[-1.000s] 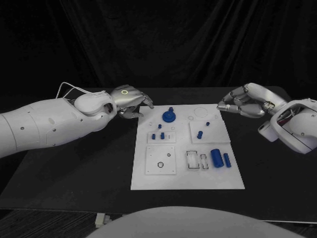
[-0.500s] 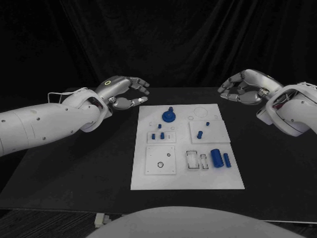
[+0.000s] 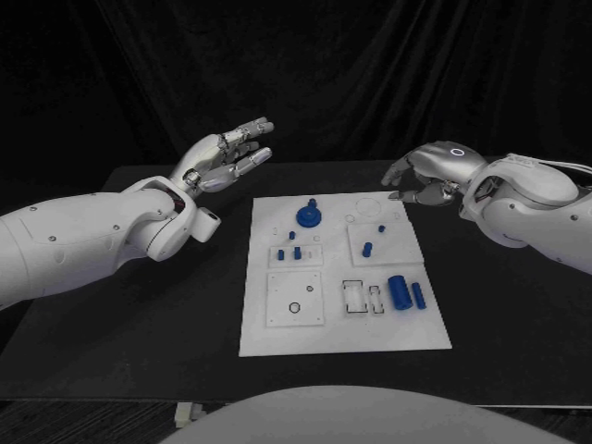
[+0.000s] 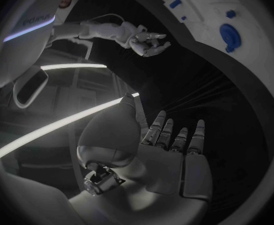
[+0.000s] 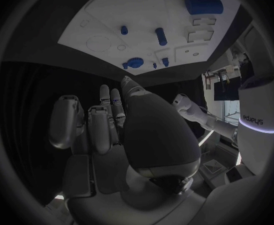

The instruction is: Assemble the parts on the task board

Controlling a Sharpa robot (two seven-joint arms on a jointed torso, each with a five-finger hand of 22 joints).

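Observation:
The white task board [image 3: 376, 326] lies in the middle of the table. On it sit a round blue part [image 3: 308, 217], several small blue pegs [image 3: 289, 252] and two blue cylinders [image 3: 401, 291]. My left hand [image 3: 227, 154] is raised beyond the board's far left corner, fingers straight and apart, holding nothing. The left wrist view shows its flat palm [image 4: 174, 152] with the board [image 4: 255, 55] far off. My right hand [image 3: 425, 178] hovers by the board's far right corner, fingers loosely bent downward and empty. From its wrist, the right hand [image 5: 106, 130] faces the board [image 5: 112, 25].
The black table [image 3: 136, 305] stretches wide on both sides of the board. A dark curtain [image 3: 336, 74] hangs behind the table. Shallow outlined recesses [image 3: 363, 298] mark the board's near half.
My left hand has lifted and its curled fingers have straightened out. My right hand has turned palm down and dropped toward the board's far right corner.

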